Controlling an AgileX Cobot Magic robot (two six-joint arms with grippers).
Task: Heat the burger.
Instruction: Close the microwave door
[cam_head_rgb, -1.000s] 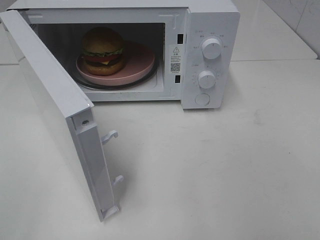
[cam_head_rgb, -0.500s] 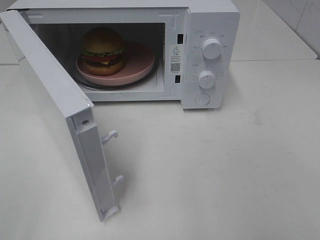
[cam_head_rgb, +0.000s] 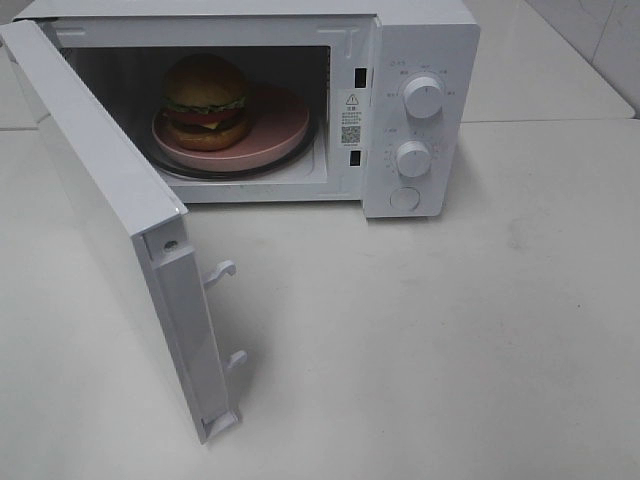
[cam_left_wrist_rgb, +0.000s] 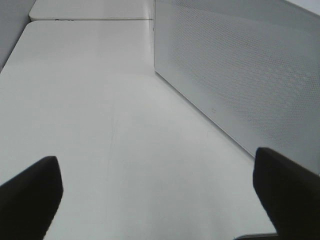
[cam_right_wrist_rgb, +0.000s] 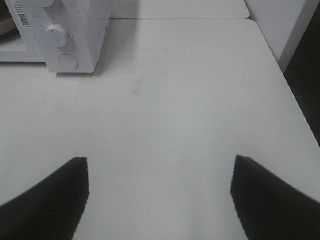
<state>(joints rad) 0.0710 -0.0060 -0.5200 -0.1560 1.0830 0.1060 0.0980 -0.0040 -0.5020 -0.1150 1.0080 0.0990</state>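
Note:
The burger (cam_head_rgb: 207, 100) stands on a round pink plate (cam_head_rgb: 285, 125) inside the white microwave (cam_head_rgb: 420, 40), towards the left of the cavity. The microwave door (cam_head_rgb: 100, 180) hangs wide open to the front left. Neither arm shows in the exterior high view. In the left wrist view my left gripper (cam_left_wrist_rgb: 155, 167) is open over bare table, with the door's perforated outer face (cam_left_wrist_rgb: 240, 75) beside it. My right gripper (cam_right_wrist_rgb: 159, 165) is open and empty above the table, some way in front of the control panel (cam_right_wrist_rgb: 75, 30).
The panel carries two white knobs (cam_head_rgb: 423, 97) (cam_head_rgb: 413, 158) and a round button (cam_head_rgb: 404, 198). Two latch hooks (cam_head_rgb: 220, 270) stick out of the door's edge. The table edge (cam_right_wrist_rgb: 280, 65) runs along the right, with a wall beyond.

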